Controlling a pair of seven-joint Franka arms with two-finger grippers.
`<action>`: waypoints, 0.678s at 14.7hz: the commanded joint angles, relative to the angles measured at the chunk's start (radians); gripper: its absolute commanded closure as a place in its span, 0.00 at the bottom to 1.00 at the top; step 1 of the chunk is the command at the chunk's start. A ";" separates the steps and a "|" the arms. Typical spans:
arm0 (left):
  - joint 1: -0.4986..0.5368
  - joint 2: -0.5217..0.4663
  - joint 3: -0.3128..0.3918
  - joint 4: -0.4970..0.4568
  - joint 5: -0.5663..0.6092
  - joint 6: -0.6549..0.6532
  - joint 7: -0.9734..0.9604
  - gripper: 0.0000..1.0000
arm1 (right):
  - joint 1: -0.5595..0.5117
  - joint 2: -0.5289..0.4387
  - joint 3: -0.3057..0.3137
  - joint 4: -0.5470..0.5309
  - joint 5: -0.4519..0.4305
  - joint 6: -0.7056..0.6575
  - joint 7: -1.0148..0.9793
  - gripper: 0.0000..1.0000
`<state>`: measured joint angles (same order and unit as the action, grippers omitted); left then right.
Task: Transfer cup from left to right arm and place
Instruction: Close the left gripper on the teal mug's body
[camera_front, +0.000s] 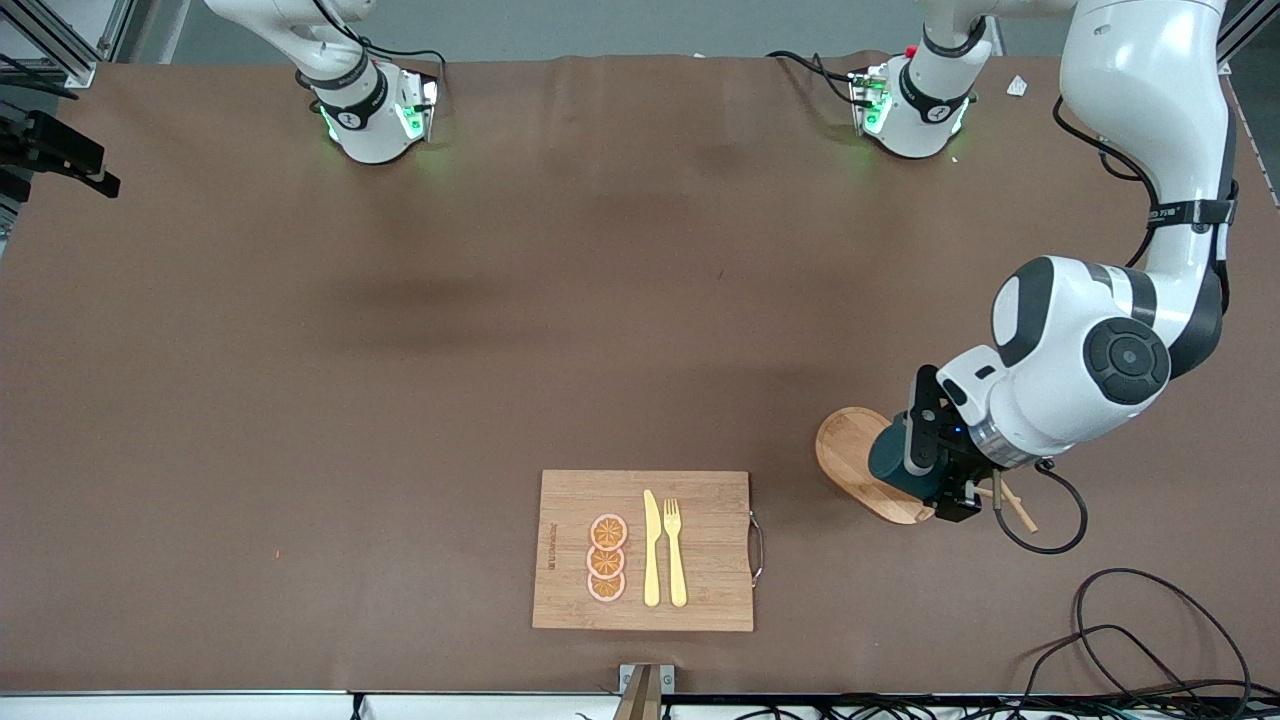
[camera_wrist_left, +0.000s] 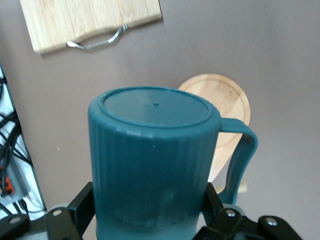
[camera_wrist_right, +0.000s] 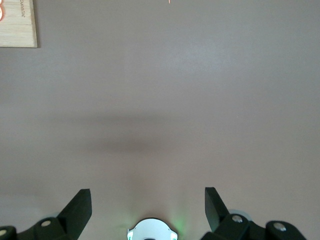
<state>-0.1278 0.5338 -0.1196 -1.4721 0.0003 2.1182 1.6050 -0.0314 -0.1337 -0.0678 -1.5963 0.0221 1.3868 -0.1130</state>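
Cup (camera_wrist_left: 150, 165) first: the dark teal ribbed mug sits clamped in the left gripper (camera_wrist_left: 150, 227), one black finger (camera_wrist_left: 82, 207) pressed on each side of its body. In the left wrist view its flat base faces the camera and its loop handle sticks out to one side, so it is held bottom-outward. In the front view the cup (camera_front: 888, 455) shows as a dark shape at the gripper, over the round wooden base of a peg rack (camera_front: 850, 450) that stands near the left arm's end of the table, with a wooden peg poking out under the wrist.

Nearer the table's front edge, about midway along it, lies a bamboo cutting board (camera_front: 570, 520) with a metal handle on the side toward the rack. On it rest three orange slices (camera_front: 607, 558) in a column, a yellow knife (camera_front: 651, 548) and a yellow fork (camera_front: 675, 550) (side by side, apart).

The right gripper (camera_wrist_right: 148, 210) waits with fingers spread wide over bare brown tabletop, holding nothing.
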 joint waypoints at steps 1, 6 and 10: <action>0.005 -0.008 -0.017 0.012 -0.068 -0.010 0.007 0.50 | -0.005 -0.020 0.000 -0.024 0.004 0.003 -0.014 0.00; -0.009 -0.012 -0.020 0.038 -0.135 -0.067 0.003 0.50 | -0.005 -0.021 0.000 -0.024 0.004 0.001 -0.014 0.00; -0.015 -0.041 -0.020 0.047 -0.132 -0.124 -0.039 0.51 | -0.004 -0.021 -0.001 -0.028 0.002 0.001 -0.016 0.00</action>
<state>-0.1386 0.5207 -0.1409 -1.4276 -0.1159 2.0279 1.5841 -0.0314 -0.1337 -0.0696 -1.5965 0.0221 1.3865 -0.1133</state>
